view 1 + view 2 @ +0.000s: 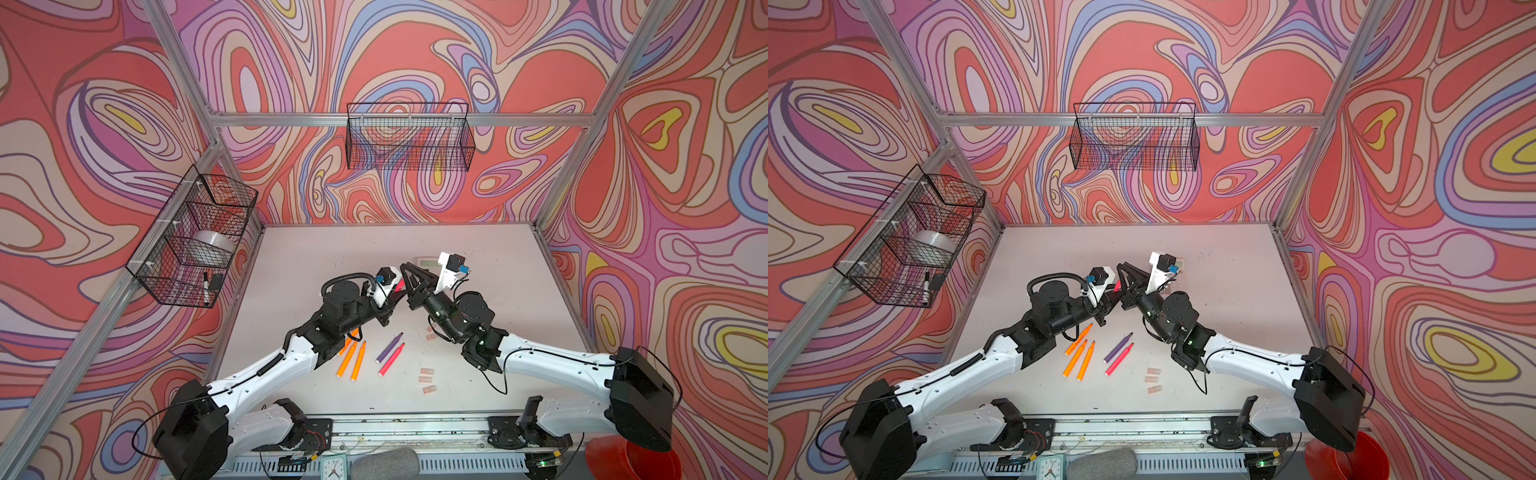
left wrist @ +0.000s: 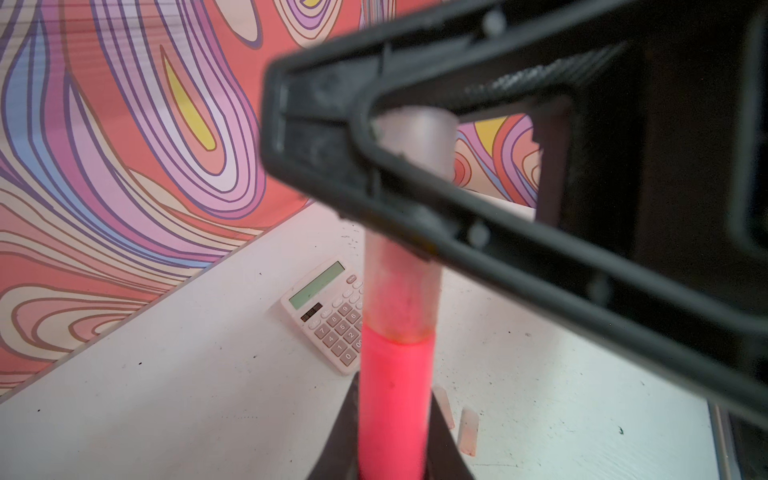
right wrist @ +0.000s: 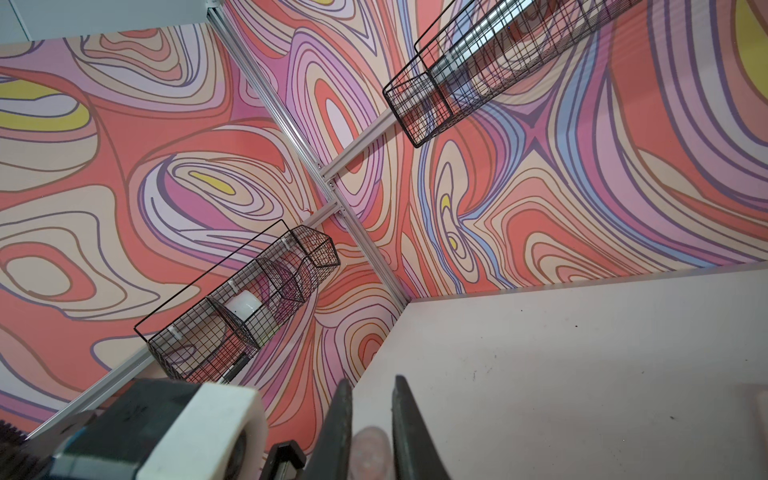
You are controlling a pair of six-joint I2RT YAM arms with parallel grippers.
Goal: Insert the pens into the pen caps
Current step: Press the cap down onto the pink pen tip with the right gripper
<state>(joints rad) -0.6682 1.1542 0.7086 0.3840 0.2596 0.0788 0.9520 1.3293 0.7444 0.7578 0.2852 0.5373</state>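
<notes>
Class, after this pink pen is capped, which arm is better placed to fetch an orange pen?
Left, probably: the orange pens lie beside the left arm; the right gripper, shut on a cap, is farther off.

Top views: high above the near edge of the table [image 1: 478,249], angled down towards the back wall [image 1: 395,199]; the two framings are almost identical.
Left wrist: very close along the pink pen [image 2: 392,399], facing the calculator [image 2: 324,307].
Right wrist: close behind the pen cap [image 3: 370,455], tilted up at the side wire basket [image 3: 195,345].
Shared: the table appears in all four views; the side wire basket appears in the right wrist view and both top views.
</notes>
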